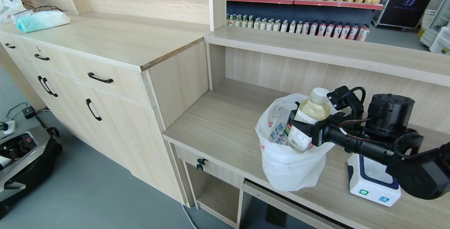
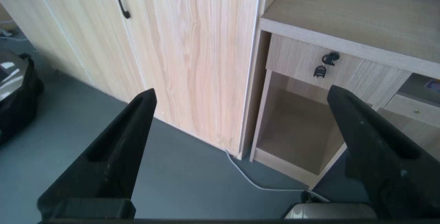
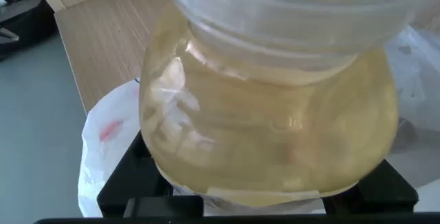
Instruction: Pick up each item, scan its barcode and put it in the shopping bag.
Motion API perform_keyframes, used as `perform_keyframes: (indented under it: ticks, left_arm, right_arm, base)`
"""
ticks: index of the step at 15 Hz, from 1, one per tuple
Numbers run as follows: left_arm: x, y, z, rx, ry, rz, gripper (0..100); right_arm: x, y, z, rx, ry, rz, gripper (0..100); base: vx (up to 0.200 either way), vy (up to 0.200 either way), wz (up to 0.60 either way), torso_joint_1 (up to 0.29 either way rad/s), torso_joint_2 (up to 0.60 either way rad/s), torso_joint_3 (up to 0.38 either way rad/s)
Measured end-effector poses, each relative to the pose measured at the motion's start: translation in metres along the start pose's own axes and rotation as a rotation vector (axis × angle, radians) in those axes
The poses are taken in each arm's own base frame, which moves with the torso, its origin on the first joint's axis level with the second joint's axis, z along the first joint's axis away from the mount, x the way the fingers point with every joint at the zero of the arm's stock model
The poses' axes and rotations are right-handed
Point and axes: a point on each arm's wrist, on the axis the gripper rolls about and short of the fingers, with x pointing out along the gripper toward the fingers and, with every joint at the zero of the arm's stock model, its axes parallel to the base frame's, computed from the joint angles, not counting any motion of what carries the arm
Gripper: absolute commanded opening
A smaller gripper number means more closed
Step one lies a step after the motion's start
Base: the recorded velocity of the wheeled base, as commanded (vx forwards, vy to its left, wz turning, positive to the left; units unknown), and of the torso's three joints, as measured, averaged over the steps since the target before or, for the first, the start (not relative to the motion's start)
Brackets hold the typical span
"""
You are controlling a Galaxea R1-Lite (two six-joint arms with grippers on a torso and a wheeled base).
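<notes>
- Roughly late in the step for this item, by my read: bottle lifted and at the bag, release not yet done.
- Far left, on the higher desk (image 1: 116, 42): a wipes pack (image 1: 42, 20), well apart from both arms. It may be another item to scan; cannot tell.
- Left gripper (image 2: 240, 93): fingers (image 2: 110, 162) spread wide, nothing between them, hanging over the floor (image 2: 172, 176) beside the cabinet (image 2: 199, 52). Idle, I judge.
- Shopping bag (image 1: 291, 165): white, stands open on the lower desk, near its front edge. Whether anything already lies inside, cannot tell.
- Bottle (image 1: 309, 120): pale yellow drink, white cap, tilted with the cap up and far, lower end at the bag's mouth, seemingly just inside the rim.
- Right gripper (image 1: 299, 127): comes in from the right, fingers (image 3: 137, 183) clamped on the bottle's labelled lower half; the bottle's shoulder and cap stick out above the grip.
- Scanner (image 1: 372, 186): white and blue box just right of the bag, under the right arm. The bottle is off it now, so scanning looks finished.
- Left to do: let go into the bag, then any further items.
</notes>
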Motion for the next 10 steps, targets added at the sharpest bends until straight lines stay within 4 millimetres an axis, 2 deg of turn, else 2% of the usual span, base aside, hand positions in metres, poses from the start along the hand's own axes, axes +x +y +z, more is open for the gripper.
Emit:
perform_keyframes:
  ticks: [4,10]
  left_arm:
    - [0.000,0.000,0.000,0.000,0.000,0.000,100]
    - [0.000,0.000,0.000,0.000,0.000,0.000,100]
  right_arm:
    - [0.009,0.000,-0.010,-0.011,-0.002,0.003,0]
    - [0.016,0.002,-0.044,-0.033,0.084,0.016,0]
  base:
    - [0.000,0.000,0.00,0.000,0.00,0.000]
    - [0.000,0.000,0.00,0.000,0.00,0.000]
